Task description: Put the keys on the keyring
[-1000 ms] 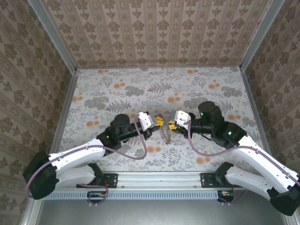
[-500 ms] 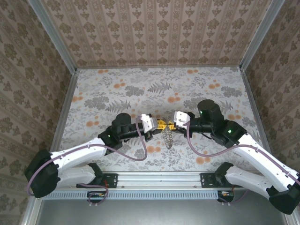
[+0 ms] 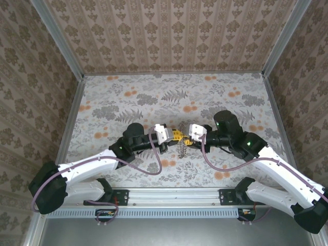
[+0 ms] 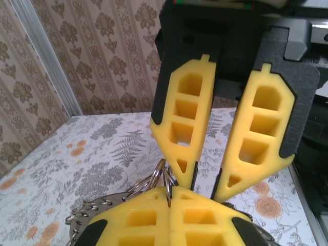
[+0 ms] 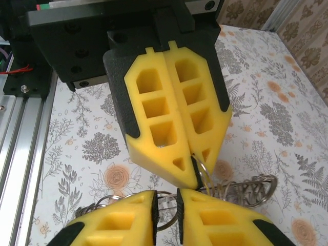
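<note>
The worktop is covered in a floral print of grey leaves and orange blooms. Patterned walls close it in on the far, left and right sides, and a metal rail runs along the near edge.

The left arm and the right arm reach in from the two near corners. They meet midway between the left and right edges, somewhat closer to the near edge than to the far one.

The left gripper has its yellow pads pressed flat together, with no gap between them. A thin wire loop of the keyring is pinched at the seam. The right gripper faces it tip to tip. Its jaws stand narrowly apart, and the worktop print shows through the slot. One fingertip is just beside the ring's loops, but no loop sits inside the slot in the left wrist view. In the right wrist view the wire passes close behind the right fingertips, and I cannot tell whether it touches them.

The keyring's other loops, a dull grey metal chain, hang directly below the meeting fingertips. They trail toward the near edge as a short string. Whether the lowest loops rest on the worktop cannot be told.
</note>
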You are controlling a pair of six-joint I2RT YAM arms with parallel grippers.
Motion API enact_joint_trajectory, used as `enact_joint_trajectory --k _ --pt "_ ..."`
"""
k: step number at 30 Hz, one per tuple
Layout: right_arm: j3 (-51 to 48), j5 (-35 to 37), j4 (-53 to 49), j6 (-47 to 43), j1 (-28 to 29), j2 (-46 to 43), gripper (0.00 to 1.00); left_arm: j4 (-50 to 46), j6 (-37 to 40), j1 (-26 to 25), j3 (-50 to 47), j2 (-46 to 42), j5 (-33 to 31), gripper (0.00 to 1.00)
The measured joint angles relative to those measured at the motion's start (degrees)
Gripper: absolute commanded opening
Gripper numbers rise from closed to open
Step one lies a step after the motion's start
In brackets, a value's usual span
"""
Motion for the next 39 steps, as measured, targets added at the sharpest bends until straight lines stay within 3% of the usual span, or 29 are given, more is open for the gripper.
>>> enact_joint_trajectory --k 16,22,30,39 --pt "-2.6 -3.45 0.39 2.16 -4.9 -8.7 0.26 5.05 0.0 -0.09 -0.31 0.02 3.91 0.0" --pt "-2.58 -5.31 0.55 2.19 -5.05 -8.02 0.24 5.57 0.0 -0.09 -0.31 1.33 5.27 0.0" --pt "-2.38 -6.51 1.51 1.97 -5.18 -5.88 0.12 5.7 0.0 -0.09 -0.31 2.56 6.27 0.0" --pt "-2.34 -7.15 1.57 1.95 -5.18 -5.4 0.16 5.92 -0.02 -0.09 -0.17 3.28 7.17 0.0"
